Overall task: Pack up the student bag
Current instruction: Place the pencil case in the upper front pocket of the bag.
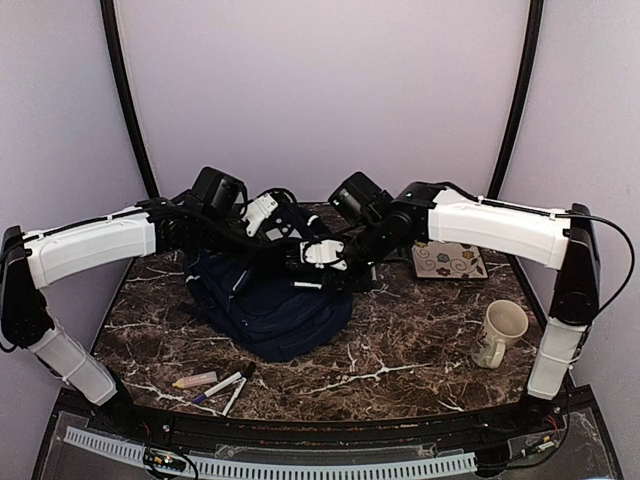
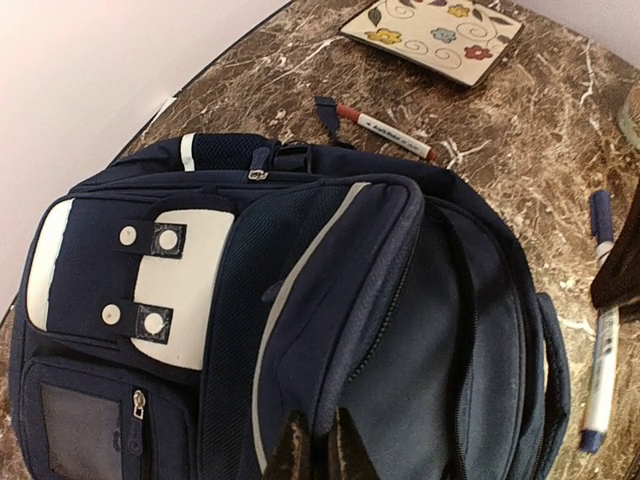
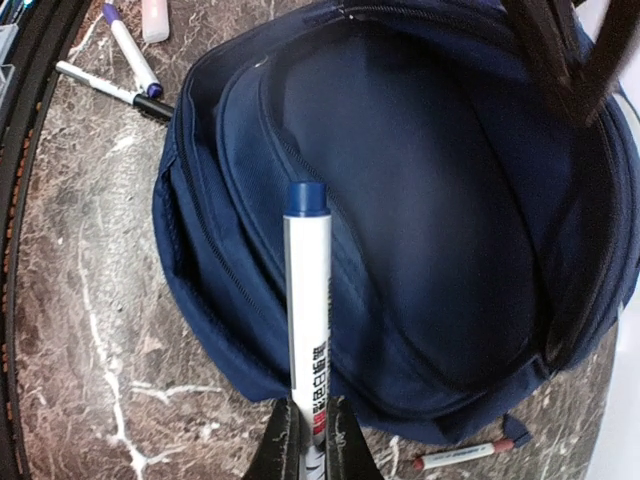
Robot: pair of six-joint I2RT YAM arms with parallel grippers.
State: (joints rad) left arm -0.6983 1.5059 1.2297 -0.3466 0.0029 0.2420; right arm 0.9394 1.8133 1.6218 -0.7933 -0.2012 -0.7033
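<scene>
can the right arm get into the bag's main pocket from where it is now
Probably yes. The right gripper, shut on a blue-capped marker, hangs just over the gaping main compartment of the student bag, whose rim the left gripper seems to pinch open; nothing shows between marker and opening.

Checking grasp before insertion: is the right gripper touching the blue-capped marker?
Touching. Right wrist view: the right gripper clamps the blue-capped marker between both fingers, above the open student bag.

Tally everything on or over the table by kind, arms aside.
Backpack: 1
Markers: 4 (blue marker in right gripper, red marker, purple marker, black marker)
Mug: 1
Plate: 1
Pink stick, kind unclear: 1
Total: 8
</scene>
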